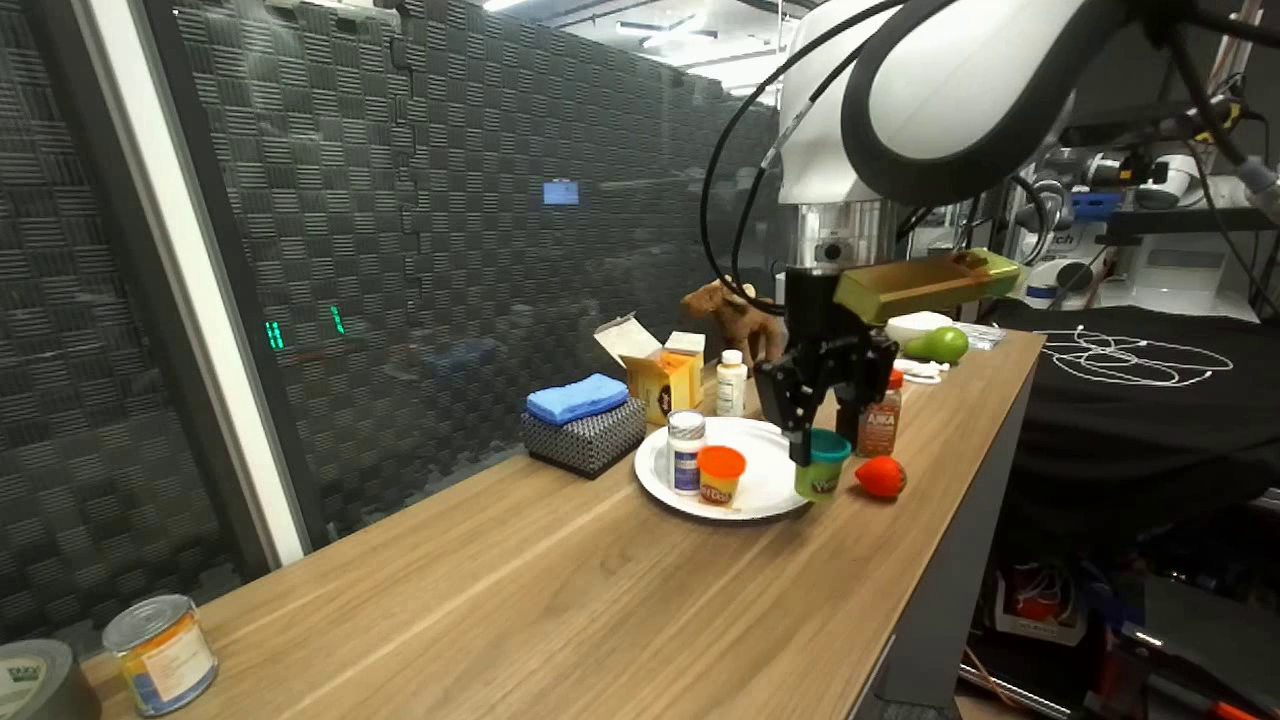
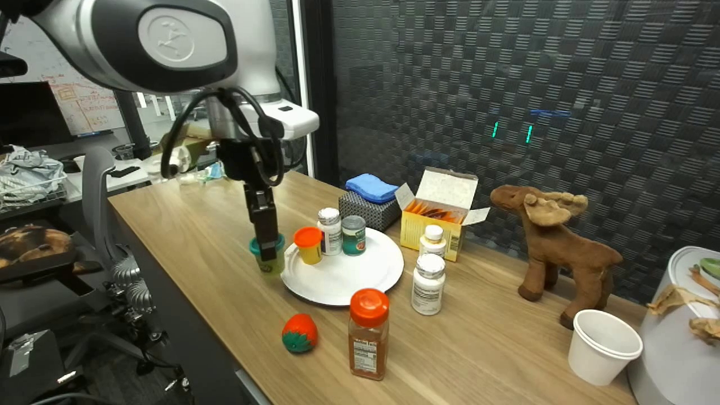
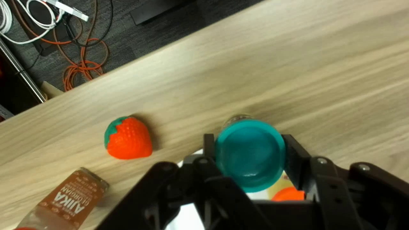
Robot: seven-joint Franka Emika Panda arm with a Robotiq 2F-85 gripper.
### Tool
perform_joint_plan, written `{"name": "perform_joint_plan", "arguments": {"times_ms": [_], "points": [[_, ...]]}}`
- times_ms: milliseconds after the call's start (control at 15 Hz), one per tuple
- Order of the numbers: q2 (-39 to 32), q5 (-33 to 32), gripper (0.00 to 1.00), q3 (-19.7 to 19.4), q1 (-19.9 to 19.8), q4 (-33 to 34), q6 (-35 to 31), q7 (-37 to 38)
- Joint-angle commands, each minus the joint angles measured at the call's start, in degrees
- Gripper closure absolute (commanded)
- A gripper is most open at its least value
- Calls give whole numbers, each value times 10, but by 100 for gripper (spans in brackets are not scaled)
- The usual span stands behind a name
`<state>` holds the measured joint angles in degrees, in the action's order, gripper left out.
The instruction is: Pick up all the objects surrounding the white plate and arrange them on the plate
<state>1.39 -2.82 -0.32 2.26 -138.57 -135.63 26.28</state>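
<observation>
The green cup [image 1: 820,478] is clamped in the pincer [image 3: 249,147], one finger against each side of its lid, roughly upright at the rim of the white plate [image 2: 354,281]; whether its base touches wood or hangs just above, I cannot tell. Bare wood lies between it and the long edge of the tabletop [image 1: 520,610] away from the dark wall [image 1: 480,290]. Just beside it, on the plate, stands an orange-lidded cup [image 2: 308,247], then a white bottle [image 2: 330,236] and a green can [image 2: 354,241], all three grouped to one side, leaving much of the plate open. In an exterior view, a red strawberry [image 2: 299,333] lies between the plate and that long edge, and a red-capped bottle [image 2: 368,343] with reddish-brown contents stands near it, wood showing between them. A silver-capped bottle [image 2: 428,289] stands near the plate's rim, and a further pill bottle [image 2: 432,243] by the yellow carton [image 2: 422,232], whose open flaps show orange packets [image 2: 434,212]. Beside the carton, a patterned box [image 1: 585,437] bears a folded blue cloth [image 1: 577,398]. Farther out, a plush moose [image 2: 562,247] stands near nested paper cups [image 2: 597,357], mouths upward. The opposite way, past a long bare stretch, sit a metal tin [image 1: 165,655] and a tape roll [image 1: 65,680].
</observation>
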Motion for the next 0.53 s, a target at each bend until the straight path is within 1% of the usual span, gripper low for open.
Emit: {"name": "perform_joint_plan", "arguments": {"times_ms": [0,333,467], "points": [[-50,38,71,-11,-24,75,9,5],[-138,97,71,-25,-38,173,19,6],[-173,93,71,-31,-37,211,23,21]]}}
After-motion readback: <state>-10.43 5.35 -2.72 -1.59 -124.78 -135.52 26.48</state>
